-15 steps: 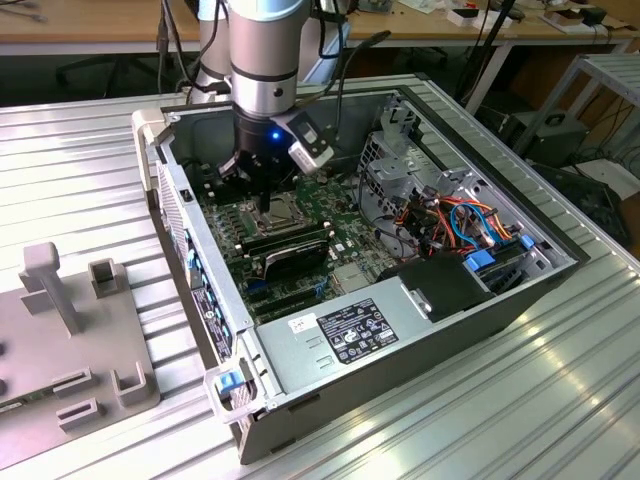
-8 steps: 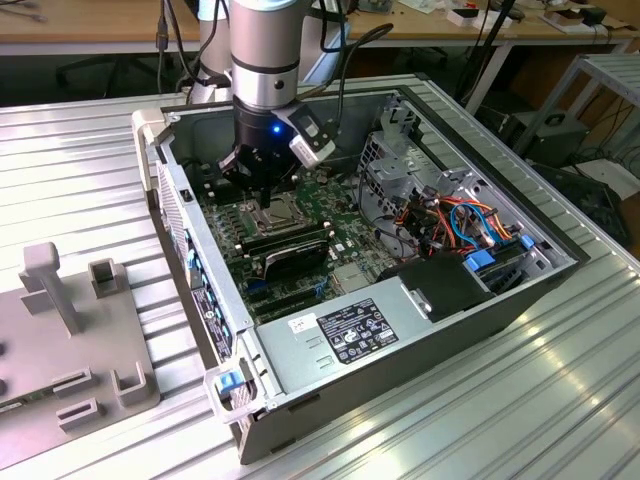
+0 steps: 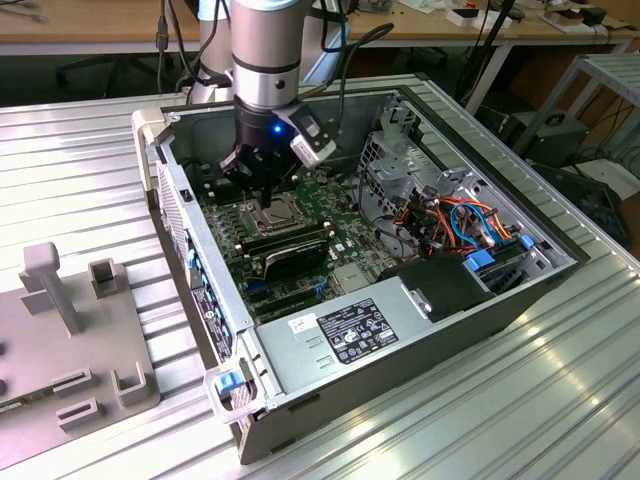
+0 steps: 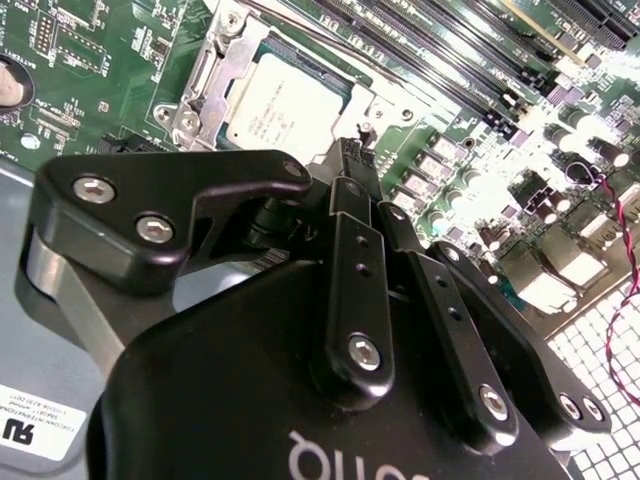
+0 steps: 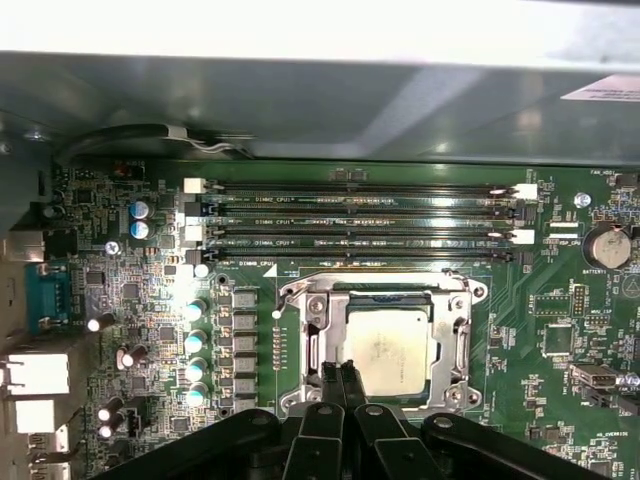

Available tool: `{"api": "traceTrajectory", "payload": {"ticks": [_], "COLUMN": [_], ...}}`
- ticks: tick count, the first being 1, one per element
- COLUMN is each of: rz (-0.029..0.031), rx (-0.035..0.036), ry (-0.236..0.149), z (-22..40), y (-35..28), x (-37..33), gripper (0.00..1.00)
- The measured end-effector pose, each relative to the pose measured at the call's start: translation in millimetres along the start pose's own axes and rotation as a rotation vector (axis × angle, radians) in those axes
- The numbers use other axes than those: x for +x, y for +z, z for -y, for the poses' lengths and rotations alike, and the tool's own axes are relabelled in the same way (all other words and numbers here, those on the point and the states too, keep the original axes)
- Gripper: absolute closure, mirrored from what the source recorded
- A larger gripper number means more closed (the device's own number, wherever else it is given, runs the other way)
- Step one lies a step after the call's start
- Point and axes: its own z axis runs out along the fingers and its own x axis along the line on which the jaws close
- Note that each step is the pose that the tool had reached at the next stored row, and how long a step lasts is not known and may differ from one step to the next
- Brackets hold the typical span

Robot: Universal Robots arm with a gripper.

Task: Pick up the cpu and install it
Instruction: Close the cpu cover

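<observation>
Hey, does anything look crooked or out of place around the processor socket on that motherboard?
Nothing stands out. The cpu lies flat and square inside the socket frame, and the gripper, jaws together, holds nothing.

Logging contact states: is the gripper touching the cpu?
Cannot tell: in the first wrist view the gripper overlaps the cpu at its edge, hiding any gap.

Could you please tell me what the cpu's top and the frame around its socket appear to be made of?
The cpu: its top looks like matte silver-grey metal, dully reflecting light. The socket frame: probably bare stamped steel, shiny, with bright glints and screw heads at its corners.
</observation>
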Motion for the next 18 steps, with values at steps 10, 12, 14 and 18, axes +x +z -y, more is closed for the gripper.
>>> {"api": "traceTrajectory", "payload": {"ticks": [10,12,14,18], "rz": [0.0001,0.0001,0.0001,0.0001], "rx": [-0.0001,0.0000,-0.0001,-0.0001], "ry": [0.000,0.000,0.000,0.000], "z": [0.0,0.0,0.0,1.0], "y": [-0.6,-0.5,-0.3,0.5], "x": [-0.7,-2.3,-5.2,-16.0], "gripper": [0.89,0.89,0.89,0.89]}}
